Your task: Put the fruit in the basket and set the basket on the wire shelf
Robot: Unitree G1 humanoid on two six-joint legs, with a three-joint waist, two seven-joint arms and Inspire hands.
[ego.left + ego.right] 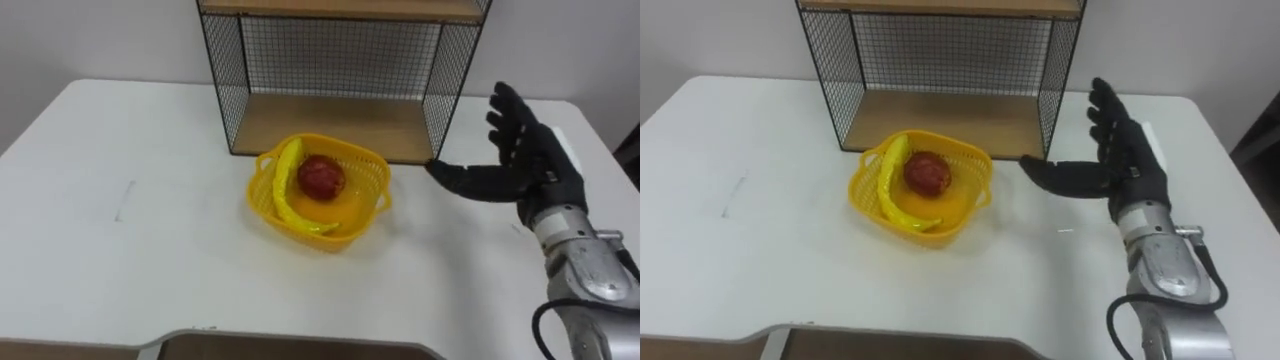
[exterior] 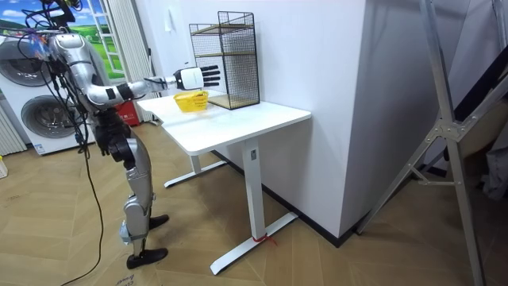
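Upright, right robot hand [image 1: 535, 165] hovers beside the basket [image 1: 352, 212] — fingers [image 1: 508, 110] spread, empty.

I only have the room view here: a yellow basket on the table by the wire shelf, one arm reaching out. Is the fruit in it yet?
Observer: Yes. A banana and a red fruit lie in the basket.
Operator: Is the robot hand gripping the basket?
Observer: No. The right robot hand is open, off to the basket's right and not touching it.
Operator: Is the basket on the shelf?
Observer: Not yet. It stands on the table, just in front of the shelf.
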